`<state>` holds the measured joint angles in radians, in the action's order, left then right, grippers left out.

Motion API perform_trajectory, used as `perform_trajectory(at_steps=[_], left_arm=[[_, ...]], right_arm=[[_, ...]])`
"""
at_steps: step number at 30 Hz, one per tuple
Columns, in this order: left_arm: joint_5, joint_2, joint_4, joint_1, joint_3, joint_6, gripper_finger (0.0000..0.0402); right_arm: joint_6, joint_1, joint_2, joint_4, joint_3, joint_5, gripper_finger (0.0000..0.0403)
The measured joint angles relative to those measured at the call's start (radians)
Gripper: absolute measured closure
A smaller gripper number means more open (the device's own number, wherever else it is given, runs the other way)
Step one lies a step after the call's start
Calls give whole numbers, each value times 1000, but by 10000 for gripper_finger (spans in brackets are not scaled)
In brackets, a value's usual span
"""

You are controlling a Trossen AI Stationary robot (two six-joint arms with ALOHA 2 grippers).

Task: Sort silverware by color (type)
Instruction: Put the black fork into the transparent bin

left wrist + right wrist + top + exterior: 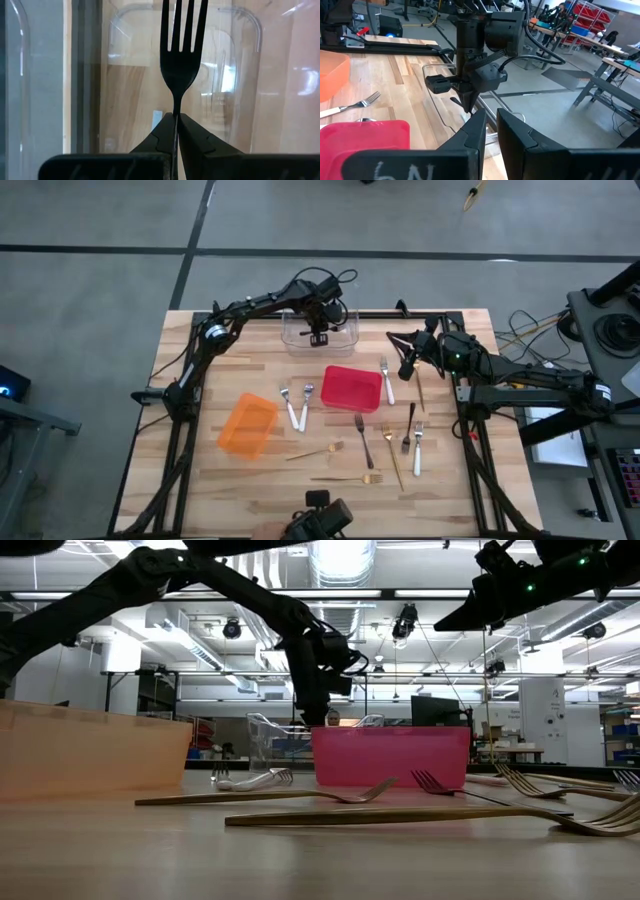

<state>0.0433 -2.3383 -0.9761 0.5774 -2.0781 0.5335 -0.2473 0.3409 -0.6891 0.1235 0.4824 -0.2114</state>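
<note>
Black fork (181,55) pinched by left gripper (176,120) above clear bin (320,332).

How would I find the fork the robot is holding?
Look at the far edge of the table, where the clear bin sits. The left gripper hangs over it, shut on a black fork, prongs pointing away from the fingers. It is the only fork off the table.

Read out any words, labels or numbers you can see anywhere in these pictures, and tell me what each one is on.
White hand-drawn marks on the right gripper, near its base in its own wrist view: cut off at the picture's edge, not readable.
Red bin, orange bin, clear bin, black fork: no text visible.
</note>
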Motion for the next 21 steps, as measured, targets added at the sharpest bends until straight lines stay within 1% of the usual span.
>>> perform_trajectory(at_steps=[9,18,21], left_arm=[[-5,0,5,0,58,0,402],[-11,0,10,0,59,6,402],[-31,0,29,0,64,7,402]], right_arm=[[-7,0,0,-1,0,0,365],[-7,0,0,-8,0,0,365],[-7,0,0,-8,0,0,365]])
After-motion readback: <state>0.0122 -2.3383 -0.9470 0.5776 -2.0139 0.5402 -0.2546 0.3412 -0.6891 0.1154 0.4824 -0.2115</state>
